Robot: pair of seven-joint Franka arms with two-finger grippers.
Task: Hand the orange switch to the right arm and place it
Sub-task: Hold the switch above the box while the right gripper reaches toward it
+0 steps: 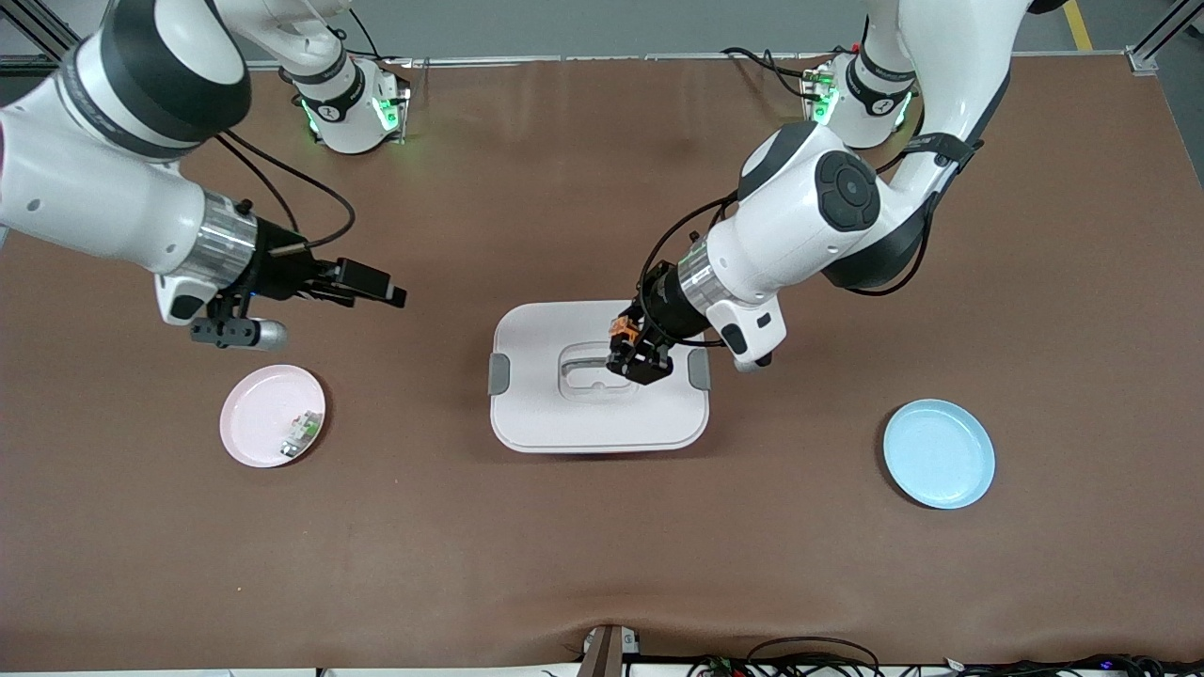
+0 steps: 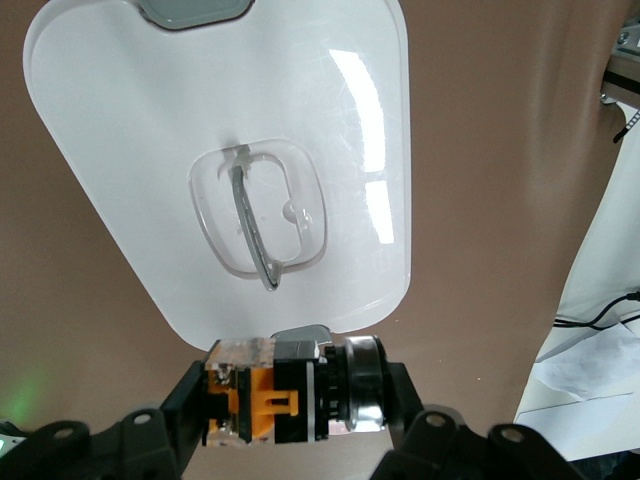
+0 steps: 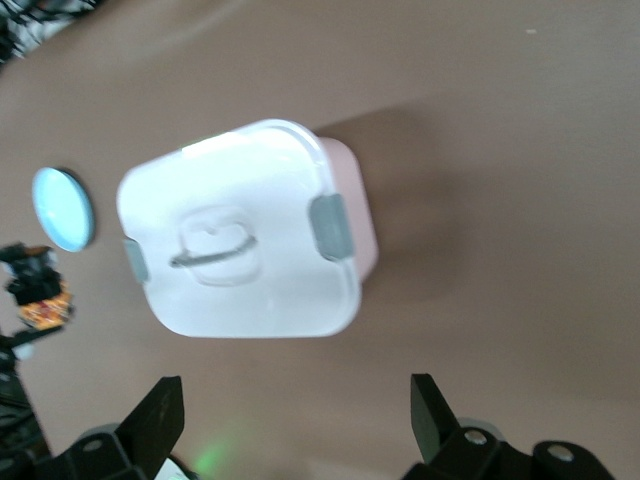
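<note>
The orange switch [image 2: 275, 392], a small black and orange part with a metal ring, is clamped lengthwise between the fingers of my left gripper [image 2: 295, 392]. The left gripper [image 1: 641, 355] hangs over the white lidded box [image 1: 546, 404] in the middle of the table, above the lid's clear handle recess and near the grey latch at the left arm's end. The switch [image 1: 623, 329] shows as an orange spot on it. My right gripper [image 1: 384, 285] is open and empty, in the air over bare table toward the right arm's end. From the right wrist, the switch [image 3: 42, 303] shows beside the box [image 3: 240, 270].
A pink plate [image 1: 254, 414] toward the right arm's end carries a small white-and-green part [image 1: 301, 432]. A blue plate [image 1: 938, 453] lies empty toward the left arm's end. The box has grey latches [image 1: 499, 374] on both ends. Brown mat covers the table.
</note>
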